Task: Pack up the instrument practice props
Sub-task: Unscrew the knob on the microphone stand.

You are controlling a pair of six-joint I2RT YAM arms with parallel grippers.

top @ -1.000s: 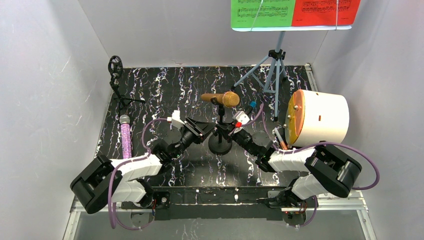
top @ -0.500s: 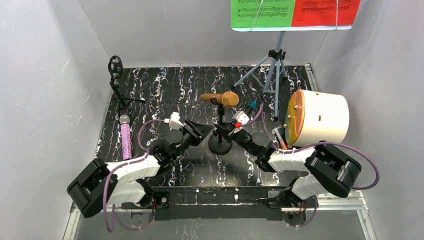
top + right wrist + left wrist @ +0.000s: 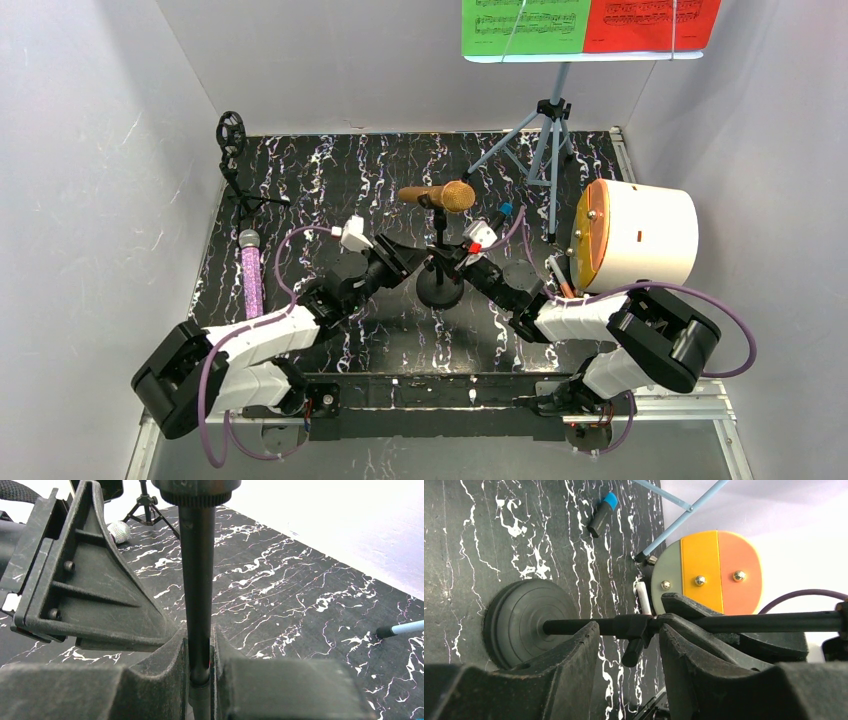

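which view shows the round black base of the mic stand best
Left wrist: the round black stand base shows most of its ribbed face. Top external shows it small and partly covered; right wrist shows only the thin black pole.

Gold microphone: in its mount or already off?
In its mount. The gold microphone sits crosswise atop the black mount's pole, above its round base, not on the table.

No word, brand or number is legible. The green paper score sheet (image 3: 523, 27) and the red paper score sheet (image 3: 652, 25) carry printed music staves, too small to read.
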